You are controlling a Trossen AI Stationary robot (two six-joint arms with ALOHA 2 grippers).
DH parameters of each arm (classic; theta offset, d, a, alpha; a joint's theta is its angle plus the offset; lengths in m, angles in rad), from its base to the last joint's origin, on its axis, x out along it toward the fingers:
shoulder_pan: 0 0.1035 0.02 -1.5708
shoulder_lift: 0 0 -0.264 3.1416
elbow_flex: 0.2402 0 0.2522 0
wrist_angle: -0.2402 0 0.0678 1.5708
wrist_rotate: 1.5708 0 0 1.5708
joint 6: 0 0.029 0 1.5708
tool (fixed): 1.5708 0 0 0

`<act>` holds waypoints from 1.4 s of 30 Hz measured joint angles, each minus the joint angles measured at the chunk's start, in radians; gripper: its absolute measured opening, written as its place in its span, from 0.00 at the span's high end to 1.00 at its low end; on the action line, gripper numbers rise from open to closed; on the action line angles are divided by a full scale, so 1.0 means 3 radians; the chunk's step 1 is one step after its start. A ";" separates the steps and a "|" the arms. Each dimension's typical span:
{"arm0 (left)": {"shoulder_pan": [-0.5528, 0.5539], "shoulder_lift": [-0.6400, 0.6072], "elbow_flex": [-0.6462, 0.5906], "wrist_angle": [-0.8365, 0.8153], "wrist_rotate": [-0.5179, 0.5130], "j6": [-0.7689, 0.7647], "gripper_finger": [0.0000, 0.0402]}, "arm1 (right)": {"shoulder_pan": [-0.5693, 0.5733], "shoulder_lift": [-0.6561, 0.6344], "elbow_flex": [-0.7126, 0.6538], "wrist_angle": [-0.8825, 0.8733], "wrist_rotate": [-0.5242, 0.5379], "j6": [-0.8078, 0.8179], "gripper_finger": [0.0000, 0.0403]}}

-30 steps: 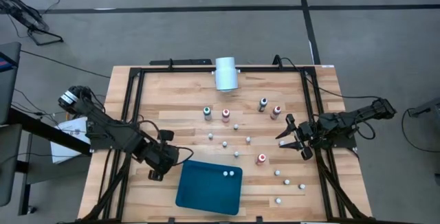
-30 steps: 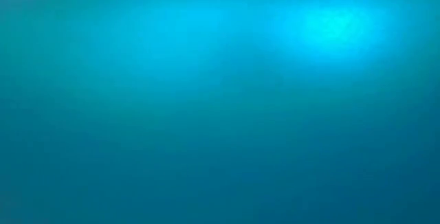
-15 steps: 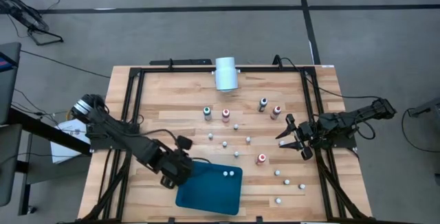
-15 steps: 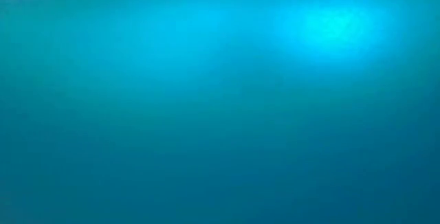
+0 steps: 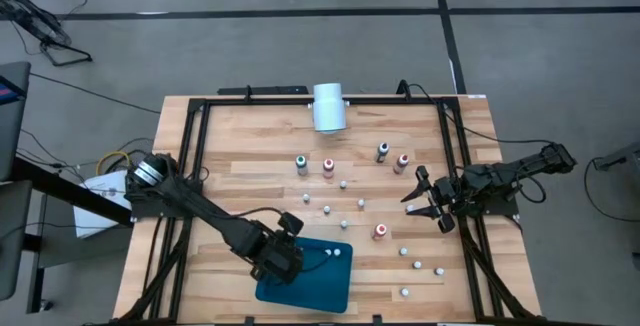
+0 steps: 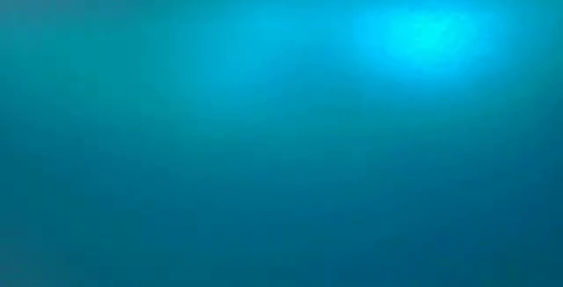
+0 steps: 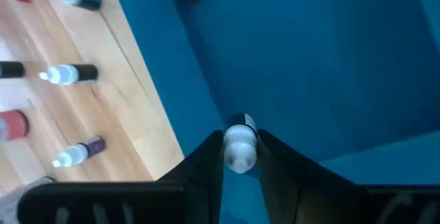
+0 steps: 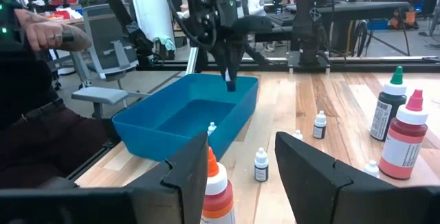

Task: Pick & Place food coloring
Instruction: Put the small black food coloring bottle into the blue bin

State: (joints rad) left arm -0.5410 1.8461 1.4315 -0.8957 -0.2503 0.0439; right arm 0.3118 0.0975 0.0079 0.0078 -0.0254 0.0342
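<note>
Food coloring bottle, tiny with a white cap, is pinched between my left gripper fingers, which are nearly closed on it; that gripper sits over the blue tray, just inside the tray's edge on the left-arm side. Wrist view confirms: cap showing between my two dark fingers, tray floor behind it. Two more small bottles already lie inside the tray near its far edge, white caps side by side. Rest of the set is scattered on the wooden table beyond the tray: a green-capped bottle and a red-bodied one upright past the tray's far edge, a dark bottle and another red one further toward the right-arm side, one red bottle just off the tray's right corner, and several tiny white-capped ones loose between them and along the table's right side. White cylinder lies at the table's far edge, well apart from the tray. My right gripper waits at the table's right side, well clear of the tray, fingers spread and holding nothing; its wrist view has a red bottle just in front between the fingers, not touched. Low view is fully blocked by the tray wall. A person's hand shows in the room beyond the table.
</note>
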 joint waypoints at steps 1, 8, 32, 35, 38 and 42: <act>0.0007 0.0037 0.0000 0.0023 0.0008 0.0002 0.84 | -0.0001 0.0000 0.0001 0.0000 0.0000 0.0001 0.61; 0.0042 0.0177 -0.0076 0.0263 0.0071 0.0064 0.84 | -0.0001 0.0001 0.0000 0.0000 0.0001 0.0001 0.61; 0.0284 0.0178 -0.0334 0.0485 0.0298 0.0255 0.84 | -0.0001 0.0000 0.0001 0.0000 0.0001 0.0001 0.61; 0.0285 0.0178 -0.0334 0.0483 0.0298 0.0291 0.84 | 0.0000 0.0000 0.0001 0.0000 0.0000 0.0001 0.61; 0.0296 0.0178 -0.0335 0.0482 0.0306 0.0307 0.84 | -0.0001 0.0000 0.0001 0.0000 0.0000 0.0001 0.61; 0.0335 0.0178 -0.0336 0.0484 0.0328 0.0307 0.82 | 0.0000 0.0000 0.0001 0.0000 0.0000 0.0001 0.61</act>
State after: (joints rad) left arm -0.4404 1.8996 1.3308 -0.7506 -0.1520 0.1361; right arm 0.3119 0.0975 0.0081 0.0078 -0.0254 0.0345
